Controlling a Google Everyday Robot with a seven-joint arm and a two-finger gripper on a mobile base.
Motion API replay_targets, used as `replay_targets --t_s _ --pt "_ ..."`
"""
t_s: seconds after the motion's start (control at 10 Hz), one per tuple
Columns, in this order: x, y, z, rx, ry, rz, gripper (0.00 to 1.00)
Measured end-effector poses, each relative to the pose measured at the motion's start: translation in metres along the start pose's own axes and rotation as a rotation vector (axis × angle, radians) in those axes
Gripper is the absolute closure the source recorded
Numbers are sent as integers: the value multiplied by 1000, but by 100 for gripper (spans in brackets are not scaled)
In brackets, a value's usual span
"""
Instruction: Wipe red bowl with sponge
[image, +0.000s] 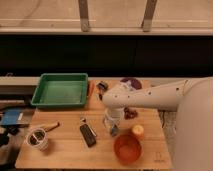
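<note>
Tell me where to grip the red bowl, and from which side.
Probably the rim of the red bowl, from above, on the side facing the black remote: it stands upright and open, and the orange fruit crowds the far rim. The gripper hangs beyond the bowl.

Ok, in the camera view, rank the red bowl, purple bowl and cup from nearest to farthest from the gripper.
The gripper hangs over the middle of the table.
1. Red bowl, just front-right of it.
2. Purple bowl, at the back edge.
3. Cup, far front-left.
</note>
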Motion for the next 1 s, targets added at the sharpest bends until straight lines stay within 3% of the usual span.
replay_targets --t_s 0.3,0.6,1.0 --pt "13 -22 -29 39 -29 98 100" --pt "47 -42 -55 73 -50 210 100" --pt "90 -37 -64 79 -52 312 100"
